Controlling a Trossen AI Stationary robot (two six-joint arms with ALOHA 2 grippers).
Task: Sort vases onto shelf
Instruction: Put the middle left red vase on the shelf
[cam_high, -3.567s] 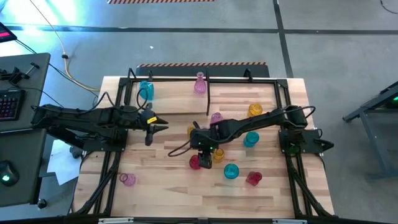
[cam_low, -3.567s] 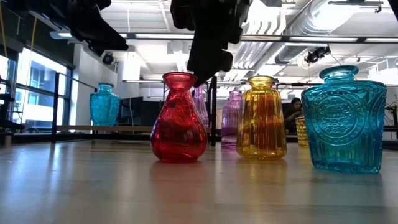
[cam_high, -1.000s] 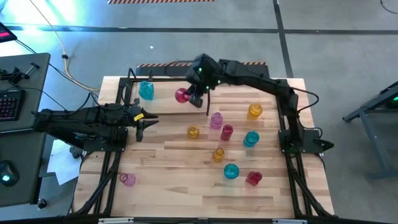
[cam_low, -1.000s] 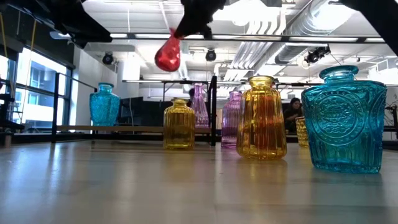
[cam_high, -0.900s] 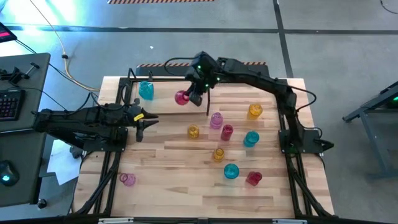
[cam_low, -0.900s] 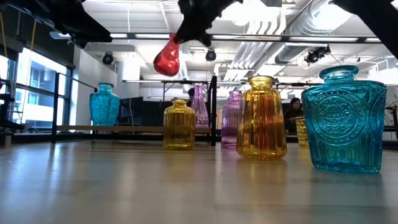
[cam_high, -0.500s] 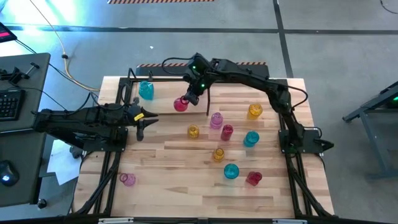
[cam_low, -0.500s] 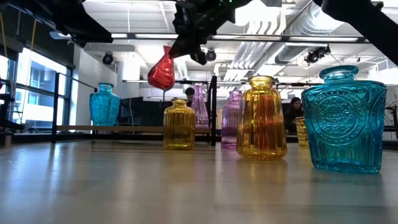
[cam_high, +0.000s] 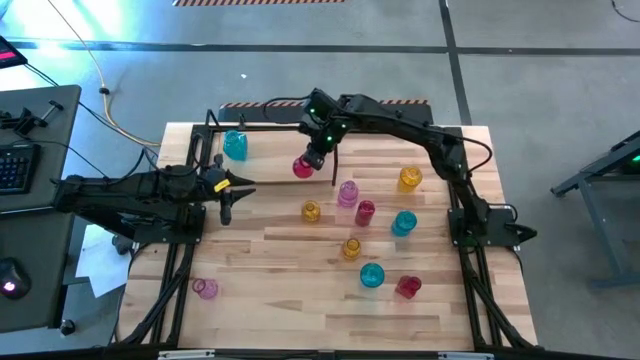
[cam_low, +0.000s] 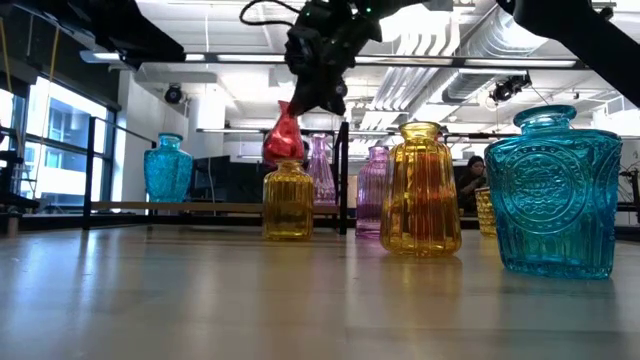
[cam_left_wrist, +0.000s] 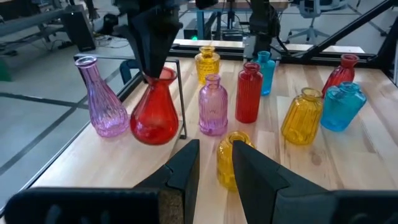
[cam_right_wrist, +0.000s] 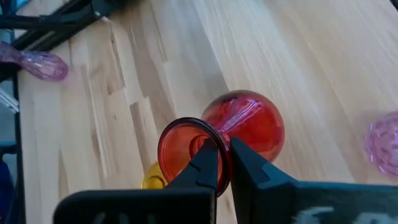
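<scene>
My right gripper (cam_high: 315, 158) reaches to the far middle of the table. It is shut on a red bulbous vase (cam_high: 303, 167) over the right half of the shelf (cam_high: 212, 150), beside its right upright rod. A cyan vase (cam_high: 235, 146) stands on the shelf at the left, and a pink narrow-necked vase (cam_left_wrist: 99, 99) stands close behind the red one. My left gripper (cam_high: 238, 192) hovers open at the table's left, fingers pointing at the vases and holding nothing. My right gripper pinches the red vase's mouth rim (cam_right_wrist: 221, 144), one finger (cam_right_wrist: 208, 165) inside the opening and the other outside it. The fingers come slanting down from above. The vase hangs below them almost upright, its body (cam_low: 283, 140) above the shelf plank's level.
Loose vases stand mid-table: yellow (cam_high: 311, 211), pink (cam_high: 347, 192), red (cam_high: 365, 212), cyan (cam_high: 404, 222), yellow (cam_high: 410, 178), yellow (cam_high: 352, 247), cyan (cam_high: 371, 275), red (cam_high: 407, 287). A pink one (cam_high: 205, 289) sits near the left front corner. Bare wood lies between it and the group.
My right gripper has come down and a little toward the table's near and right edges, carrying the red vase. The vase has sunk closer to the shelf and swung from tilted to nearly upright.
</scene>
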